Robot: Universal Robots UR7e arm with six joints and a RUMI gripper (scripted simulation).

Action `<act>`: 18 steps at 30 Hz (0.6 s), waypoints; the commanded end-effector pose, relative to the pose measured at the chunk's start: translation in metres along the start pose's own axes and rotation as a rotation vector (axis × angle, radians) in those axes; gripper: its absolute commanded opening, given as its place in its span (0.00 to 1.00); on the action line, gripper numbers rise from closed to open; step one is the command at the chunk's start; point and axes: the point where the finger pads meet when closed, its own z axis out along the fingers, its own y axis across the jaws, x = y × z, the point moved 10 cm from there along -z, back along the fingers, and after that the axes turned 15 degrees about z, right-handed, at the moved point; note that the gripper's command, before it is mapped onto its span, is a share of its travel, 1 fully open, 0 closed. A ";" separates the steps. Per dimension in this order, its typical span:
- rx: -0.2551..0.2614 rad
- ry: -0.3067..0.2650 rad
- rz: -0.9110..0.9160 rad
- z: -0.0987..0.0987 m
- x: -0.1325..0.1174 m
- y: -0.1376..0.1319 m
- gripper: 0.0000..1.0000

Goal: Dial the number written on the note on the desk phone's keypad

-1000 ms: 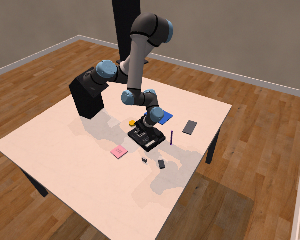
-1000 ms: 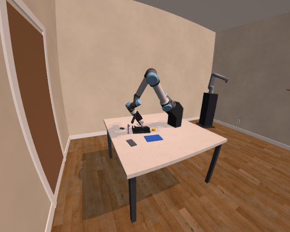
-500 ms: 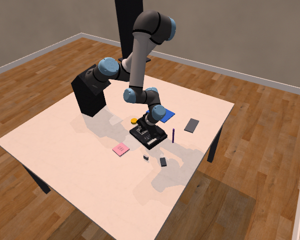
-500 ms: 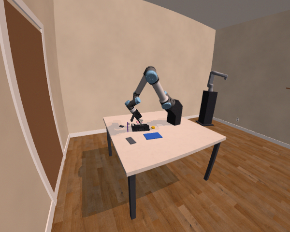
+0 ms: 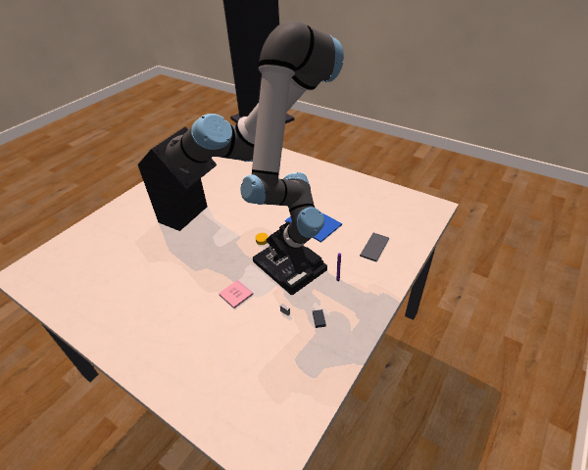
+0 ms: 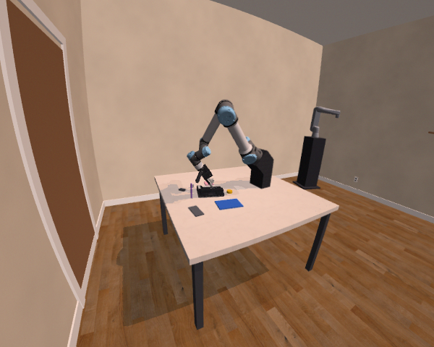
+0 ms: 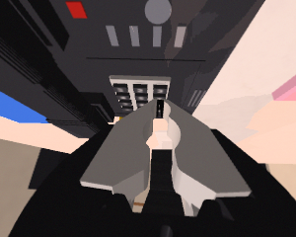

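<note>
Now the arm reaches down over the desk phone, its gripper pinched narrow and holding nothing.

Largest first: the pale table [image 5: 132, 353] carries the arm's black pedestal [image 5: 175, 200] at the far left, then the black desk phone [image 5: 290, 266] near the middle with the gripper [image 7: 159, 106] poised at the keypad [image 7: 139, 92], whether touching a key cannot be told. Right of the phone lie a blue pad [image 5: 329, 224], a grey slab [image 5: 374, 246] and a purple pen [image 5: 338, 266]; the pink note [image 5: 235, 294] sits to the near left, its writing too small to read. An orange disc [image 5: 261, 236] lies just beyond the phone.
</note>
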 end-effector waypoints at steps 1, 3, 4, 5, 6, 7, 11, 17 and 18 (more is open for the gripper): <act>0.000 0.001 0.000 0.000 0.000 0.000 0.00; 0.000 0.001 0.000 0.000 0.000 0.000 0.00; 0.000 0.001 0.000 0.000 0.001 0.000 0.00; 0.000 0.001 0.000 0.000 0.001 0.000 0.00; 0.000 0.001 0.000 0.001 0.001 0.000 0.00; 0.000 0.001 0.000 0.001 0.001 0.000 0.00; 0.000 0.001 0.000 0.001 0.001 0.000 0.00; 0.000 0.001 0.000 0.001 0.001 0.000 0.00; 0.000 0.001 0.000 0.002 0.001 0.000 0.00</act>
